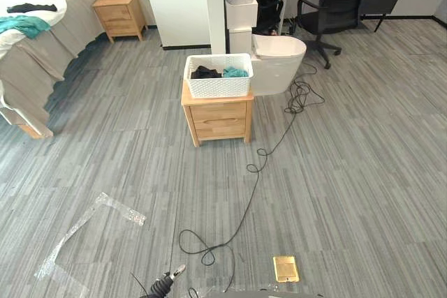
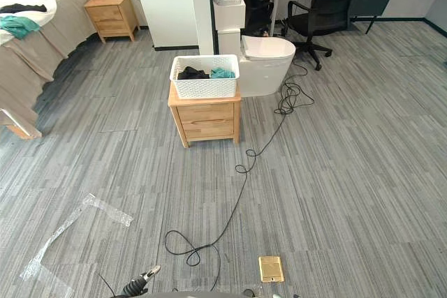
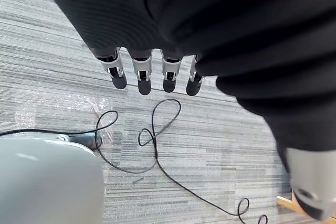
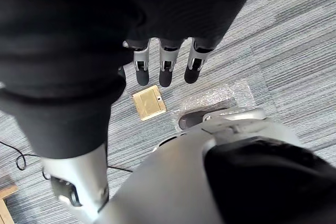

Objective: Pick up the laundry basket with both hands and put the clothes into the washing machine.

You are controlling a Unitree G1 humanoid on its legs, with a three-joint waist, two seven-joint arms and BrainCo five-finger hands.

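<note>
Grey carpet floor (image 1: 363, 172) stretches between the robot and the wooden nightstand (image 1: 218, 120). On it sits the white laundry basket (image 1: 218, 87), holding dark and teal clothes (image 1: 207, 72). The left hand (image 3: 143, 74) and right hand (image 4: 167, 69) hang empty, fingers straight. An uneven two-handed lift could tip the basket and spill the clothes.
</note>
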